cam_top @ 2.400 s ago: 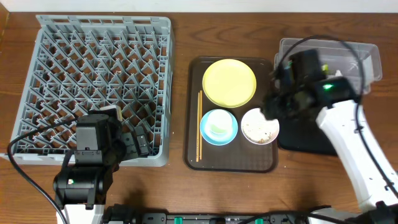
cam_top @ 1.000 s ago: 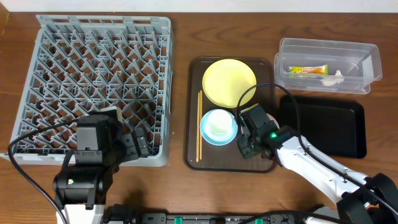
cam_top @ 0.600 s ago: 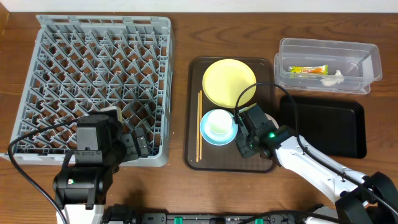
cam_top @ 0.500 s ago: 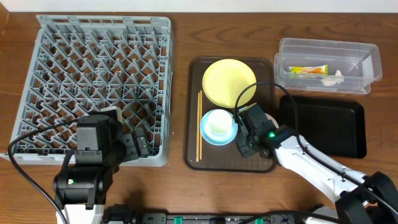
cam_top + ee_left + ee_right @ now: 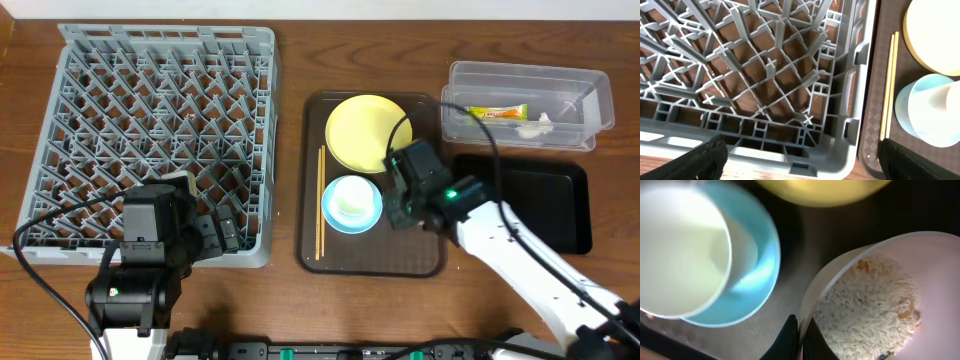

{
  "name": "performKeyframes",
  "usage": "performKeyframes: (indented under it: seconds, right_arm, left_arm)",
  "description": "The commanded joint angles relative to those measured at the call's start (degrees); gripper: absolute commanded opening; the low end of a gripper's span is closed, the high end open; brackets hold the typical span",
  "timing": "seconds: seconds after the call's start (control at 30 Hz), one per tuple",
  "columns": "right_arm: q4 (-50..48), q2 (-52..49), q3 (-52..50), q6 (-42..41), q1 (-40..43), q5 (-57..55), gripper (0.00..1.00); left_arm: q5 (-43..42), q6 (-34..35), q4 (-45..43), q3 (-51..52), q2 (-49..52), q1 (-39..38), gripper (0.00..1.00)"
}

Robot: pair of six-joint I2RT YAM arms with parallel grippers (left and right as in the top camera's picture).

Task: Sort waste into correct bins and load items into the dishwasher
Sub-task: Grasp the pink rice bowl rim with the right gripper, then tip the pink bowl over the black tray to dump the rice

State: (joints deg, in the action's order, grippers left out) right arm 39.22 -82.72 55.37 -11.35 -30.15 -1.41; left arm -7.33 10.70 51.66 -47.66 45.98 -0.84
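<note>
My right gripper (image 5: 801, 335) is shut on the rim of the white bowl (image 5: 935, 280), which holds pale rice-like crumbs (image 5: 865, 300). In the overhead view the right gripper (image 5: 405, 200) hangs over the brown tray's right side and hides that bowl. The light blue bowl (image 5: 345, 205) carries a small white cup (image 5: 680, 255) and sits beside the chopsticks (image 5: 320, 205), below the yellow plate (image 5: 360, 130). My left gripper (image 5: 800, 162) is open over the near right corner of the grey dish rack (image 5: 160, 130). The wrapper (image 5: 495, 113) and white scrap (image 5: 535, 125) lie in the clear tub (image 5: 525, 70).
The brown serving tray (image 5: 370, 255) lies between the rack and the bins. A shallow black tray (image 5: 540, 205) sits just right of my right arm, in front of the clear tub. The rack's raised wall (image 5: 860, 100) stands close to the chopsticks (image 5: 887, 85).
My right gripper has finished closing on the white bowl's rim after moving down and slightly to the left. The left arm has stayed still.
</note>
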Motion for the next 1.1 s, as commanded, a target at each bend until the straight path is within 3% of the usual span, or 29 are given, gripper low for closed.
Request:
performKeyframes:
  seconds: [0.0,0.1,0.33,0.63,0.83,1.07]
  right_arm:
    - [0.4,3.1,3.3,-1.7,3.1,-1.1,0.01]
    - [0.5,4.7,3.3,-4.4,6.6,0.6,0.01]
    - [0.8,5.5,3.0,-4.9,20.3,17.4,0.01]
    - [-0.3,5.4,-1.1,-0.9,38.4,37.5,0.01]
    - [-6.8,3.9,-7.7,2.0,49.3,57.0,0.01]
    - [-12.7,0.1,-11.8,1.5,56.9,69.0,0.01]
  left_arm:
    - [0.5,0.5,0.2,-1.4,0.0,0.2,0.98]
    - [0.5,0.5,0.2,-1.4,0.0,0.2,0.98]
    - [0.5,0.5,0.2,-1.4,0.0,0.2,0.98]
    - [0.5,0.5,0.2,-1.4,0.0,0.2,0.98]
    - [0.5,0.6,0.2,-1.4,0.0,0.2,0.98]
    - [0.5,0.5,0.2,-1.4,0.0,0.2,0.98]
